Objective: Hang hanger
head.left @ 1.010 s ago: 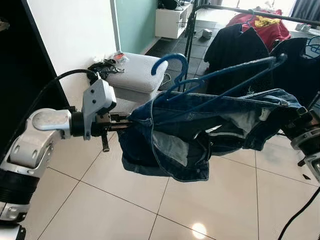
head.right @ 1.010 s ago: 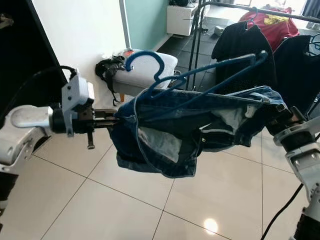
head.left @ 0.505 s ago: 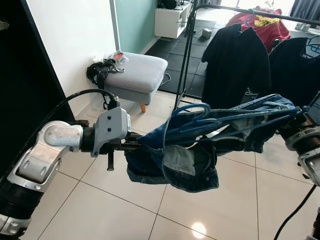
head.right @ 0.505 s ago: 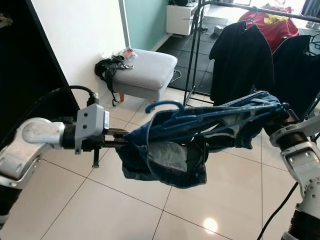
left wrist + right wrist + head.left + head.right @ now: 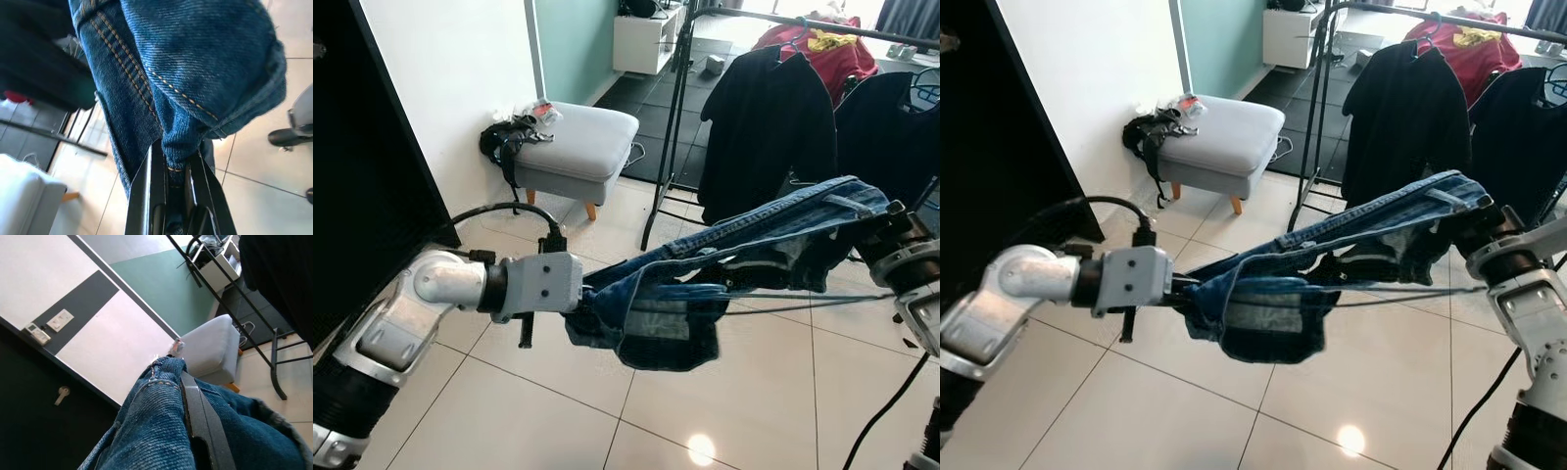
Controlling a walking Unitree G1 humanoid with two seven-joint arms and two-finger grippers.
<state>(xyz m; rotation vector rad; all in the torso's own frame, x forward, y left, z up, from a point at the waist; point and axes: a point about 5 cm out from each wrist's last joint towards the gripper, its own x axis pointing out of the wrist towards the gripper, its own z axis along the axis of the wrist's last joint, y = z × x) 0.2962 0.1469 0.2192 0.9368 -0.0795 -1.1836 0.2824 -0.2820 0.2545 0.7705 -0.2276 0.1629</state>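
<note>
Left wrist view: the left gripper [image 5: 177,169] is seen clamped on a fold of the jeans [image 5: 724,269]. In the head views the jeans are stretched above the tiled floor [image 5: 509,401] between both arms, the other end held at the right gripper [image 5: 886,230], whose visible finger [image 5: 200,416] is pressed against denim. A blue hanger [image 5: 690,291] hangs across their front, sticking out to the right. Beyond, a grey footstool [image 5: 582,142] and a clothes rack [image 5: 680,108] are seen.

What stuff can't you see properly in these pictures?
- Blue hanger: seen nearly edge-on, as thin lines, in the eye views.
- Right gripper: buried in denim in its wrist view; jaws unreadable.
- Clothes rail: cut off by the top edge, eye views.
</note>
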